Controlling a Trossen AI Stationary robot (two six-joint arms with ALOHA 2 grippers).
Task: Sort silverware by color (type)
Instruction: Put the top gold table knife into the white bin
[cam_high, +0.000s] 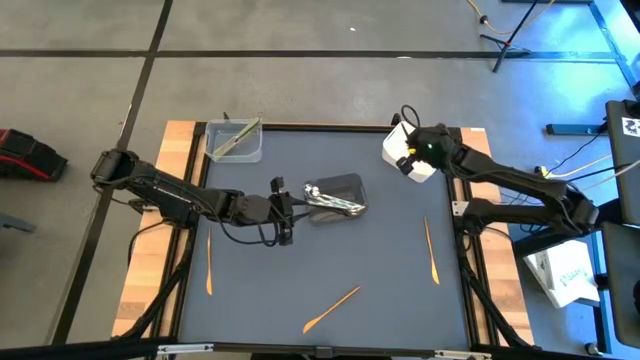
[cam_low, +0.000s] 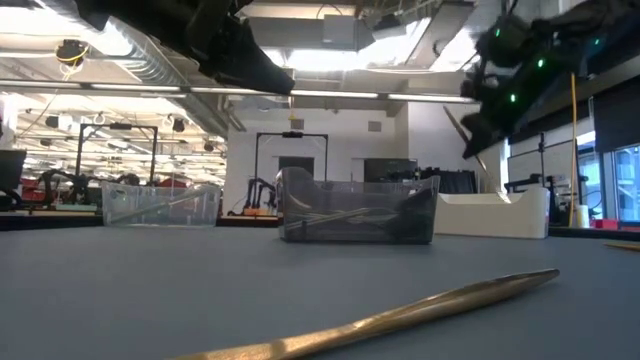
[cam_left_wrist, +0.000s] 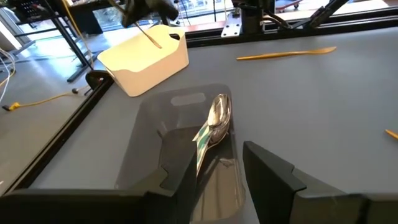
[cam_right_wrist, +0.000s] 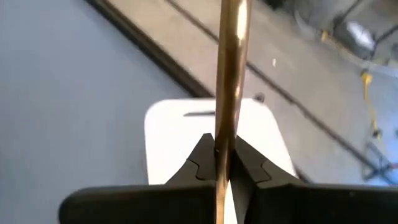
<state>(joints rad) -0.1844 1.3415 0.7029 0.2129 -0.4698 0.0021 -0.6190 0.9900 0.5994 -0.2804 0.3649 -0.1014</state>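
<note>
Tan utensil (cam_right_wrist: 231, 74) in right hand (cam_right_wrist: 222, 163)

Overhead, table-level and two wrist cameras share the white tub (cam_high: 400, 152).

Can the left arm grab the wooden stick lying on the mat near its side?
Probably yes. The left gripper is open and empty over the edge of the dark tub, and the tan utensil lies alone on bare mat beside that arm, with nothing around it.

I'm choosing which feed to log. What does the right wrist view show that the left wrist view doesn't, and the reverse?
Only the right wrist view shows the right end effector clamped on a tan utensil up close.

Only the left wrist view shows the silver utensils in the dark grey tub, the open left end effector and a tan utensil on the table.

Both show the white tub.
</note>
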